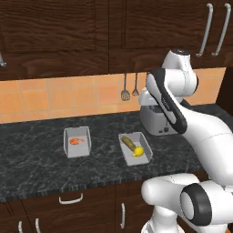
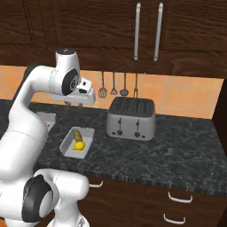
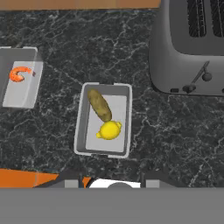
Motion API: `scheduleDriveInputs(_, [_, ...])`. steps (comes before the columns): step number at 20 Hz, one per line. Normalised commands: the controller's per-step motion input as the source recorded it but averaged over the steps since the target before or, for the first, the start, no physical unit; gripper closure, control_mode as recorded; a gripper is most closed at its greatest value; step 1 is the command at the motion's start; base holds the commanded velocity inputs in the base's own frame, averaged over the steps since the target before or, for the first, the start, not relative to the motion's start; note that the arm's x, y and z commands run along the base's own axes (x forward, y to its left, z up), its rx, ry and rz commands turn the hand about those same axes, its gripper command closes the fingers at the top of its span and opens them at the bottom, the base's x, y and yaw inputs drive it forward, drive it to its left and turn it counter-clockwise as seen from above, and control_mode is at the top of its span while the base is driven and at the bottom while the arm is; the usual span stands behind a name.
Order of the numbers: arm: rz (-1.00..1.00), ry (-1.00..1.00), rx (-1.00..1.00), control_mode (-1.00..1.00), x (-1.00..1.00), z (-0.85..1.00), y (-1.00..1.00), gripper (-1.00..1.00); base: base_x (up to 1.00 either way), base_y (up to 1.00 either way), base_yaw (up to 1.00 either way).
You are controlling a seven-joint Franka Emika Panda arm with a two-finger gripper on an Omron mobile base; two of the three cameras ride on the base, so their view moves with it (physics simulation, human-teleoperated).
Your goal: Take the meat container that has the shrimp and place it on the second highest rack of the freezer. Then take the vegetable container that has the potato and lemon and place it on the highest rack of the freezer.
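Surface [image 1: 36, 154]: toaster [image 1: 154, 119] at back; potato [image 1: 128, 143] and lemon [image 1: 138, 151] tray just left-front of toaster; shrimp [image 1: 76, 141] tray further left, seemingly apart.

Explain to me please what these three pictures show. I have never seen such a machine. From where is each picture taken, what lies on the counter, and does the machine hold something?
The machine is a white robot arm with dark joints, standing before a dark marble kitchen counter; everything is computer-rendered. Two pictures come from cameras on its base, behind the arm, one from its left side and one from its right. The third comes from a camera on the hand, looking down along the two-finger gripper, whose dark tips rise at the bottom edge.

On the counter lie two grey rectangular trays. One tray holds a small curled orange shrimp. The other tray, nearer the silver toaster, holds a brown elongated potato and a yellow oval lemon, touching each other.

The gripper hangs above the potato tray and holds nothing.
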Motion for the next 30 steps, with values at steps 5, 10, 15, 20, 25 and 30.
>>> scheduleDriveInputs(5, [0.03,0.00,0.00,-1.00,-0.45,-0.01,0.22,-1.00,0.00,0.00,0.00])
scheduleDriveInputs(10, [0.11,0.00,-0.02,-1.00,-0.67,-0.07,0.49,-1.00,0.00,0.00,0.00])
scheduleDriveInputs(15, [0.20,0.01,-0.06,-1.00,-0.66,-0.22,0.72,-1.00,0.00,0.00,0.00])
scheduleDriveInputs(20, [0.25,0.00,-0.09,-1.00,-0.69,-0.32,0.81,-1.00,0.00,0.00,0.00])
scheduleDriveInputs(25, [0.26,0.06,-0.06,-1.00,-0.55,-0.11,0.69,-1.00,0.00,0.00,0.00])
scheduleDriveInputs(30, [0.24,0.07,-0.03,-1.00,-0.29,-0.03,0.63,-1.00,0.00,0.00,0.00])
